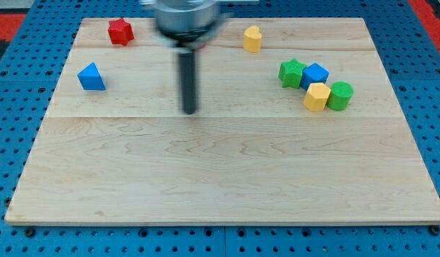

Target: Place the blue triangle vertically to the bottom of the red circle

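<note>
1. While our tip [188, 111] sits on bare wood left of centre, the blue triangle [91, 77] waits well off to its left, near the desk's left edge, untouched.
2. Only a sliver of the red circle shows behind our arm, folks; the other red piece is a star-like red block [121, 31] at the far left, just beyond the triangle and slightly right of it. We judge the circle to be the reference.
3. The step in hand looks like the approach: tip and triangle are apart, nothing is being pushed.
4. Our end effector is a plain dark rod with nothing to spread or pinch, so it holds nothing.
5. Next move, as we read it: swing round to the triangle's left side and nudge it rightward until it lines up directly on the near side of the red circle. It is a fairly long shove, and an off-centre touch could spin the wedge.
6. Off to the right, a cluster sits tight: green star [292, 73], blue cube [315, 75], yellow block [317, 97], green cylinder [341, 95]. Another yellow piece [252, 38] stands alone at the far side.
7. The desk [220, 178] is pale planked wood on a blue pegboard [13, 86]; the room beyond stays out of sight.
</note>
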{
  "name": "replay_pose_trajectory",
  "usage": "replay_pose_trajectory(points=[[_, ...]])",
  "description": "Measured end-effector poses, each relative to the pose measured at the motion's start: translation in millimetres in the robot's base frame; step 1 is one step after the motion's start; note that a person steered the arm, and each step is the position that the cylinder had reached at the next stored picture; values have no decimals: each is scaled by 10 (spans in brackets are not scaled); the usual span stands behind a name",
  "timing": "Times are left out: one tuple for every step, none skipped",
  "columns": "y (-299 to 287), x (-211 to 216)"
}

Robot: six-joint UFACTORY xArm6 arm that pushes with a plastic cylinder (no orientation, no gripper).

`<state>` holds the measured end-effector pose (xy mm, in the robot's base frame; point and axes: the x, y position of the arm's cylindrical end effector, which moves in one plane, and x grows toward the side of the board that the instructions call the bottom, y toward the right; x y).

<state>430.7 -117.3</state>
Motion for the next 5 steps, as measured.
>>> replay_pose_trajectory(points=[[-1459, -162], [-1877, -497], [-1466, -516], [-765, -513], [-1478, -547]])
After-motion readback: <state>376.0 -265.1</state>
